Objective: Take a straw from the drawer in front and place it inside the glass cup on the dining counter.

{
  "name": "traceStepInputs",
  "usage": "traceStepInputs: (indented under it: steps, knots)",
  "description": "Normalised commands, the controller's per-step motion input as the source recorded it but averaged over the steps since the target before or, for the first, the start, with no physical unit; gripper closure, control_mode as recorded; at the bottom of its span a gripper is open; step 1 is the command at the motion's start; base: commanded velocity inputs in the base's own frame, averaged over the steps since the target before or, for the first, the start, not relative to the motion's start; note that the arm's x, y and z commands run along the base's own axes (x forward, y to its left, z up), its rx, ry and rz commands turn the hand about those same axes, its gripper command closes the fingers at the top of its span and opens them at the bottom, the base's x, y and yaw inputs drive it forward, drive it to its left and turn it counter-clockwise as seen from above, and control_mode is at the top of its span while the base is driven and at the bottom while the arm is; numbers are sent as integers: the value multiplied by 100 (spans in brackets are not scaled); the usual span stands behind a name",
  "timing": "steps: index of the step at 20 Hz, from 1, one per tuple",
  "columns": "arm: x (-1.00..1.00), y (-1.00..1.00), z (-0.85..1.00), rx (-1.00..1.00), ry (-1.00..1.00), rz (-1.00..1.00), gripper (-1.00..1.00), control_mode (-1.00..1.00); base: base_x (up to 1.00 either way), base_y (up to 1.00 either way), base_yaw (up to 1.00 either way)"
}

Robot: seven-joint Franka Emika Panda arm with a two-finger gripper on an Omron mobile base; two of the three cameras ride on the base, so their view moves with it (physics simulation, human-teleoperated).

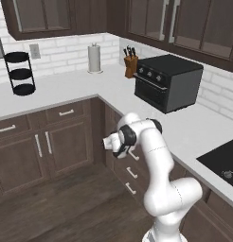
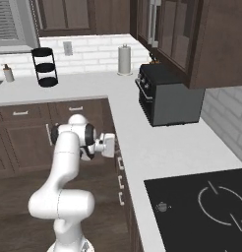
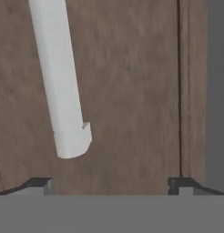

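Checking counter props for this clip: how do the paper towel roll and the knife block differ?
The paper towel roll is a tall pale cylinder by the back wall; the knife block is shorter, brown, with dark handles sticking up, beside the toaster oven. Both stand on the white worktop.

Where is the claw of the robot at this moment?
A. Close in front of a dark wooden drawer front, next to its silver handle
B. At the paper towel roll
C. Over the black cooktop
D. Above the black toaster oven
A: in the hand view the open claw faces the brown drawer front, with the silver handle just ahead of its left fingertip.
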Motion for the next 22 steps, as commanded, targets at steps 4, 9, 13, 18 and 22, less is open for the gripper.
traceStepInputs:
  steps: [4, 9, 13, 18, 22]
  knots:
    - [28, -29, -20, 0, -1, 0, -100, -100, 0, 0, 0]
    - [39, -12, -25, 0, -1, 0, -100, -100, 0, 0, 0]
    - [49, 0, -22, 0, -2, 5, -100, -100, 0, 0, 0]
    - [56, 0, -17, 0, -1, 6, -100, -100, 0, 0, 0]
    - [33, -2, -20, 0, 0, 5, 100, -100, 0, 0, 0]
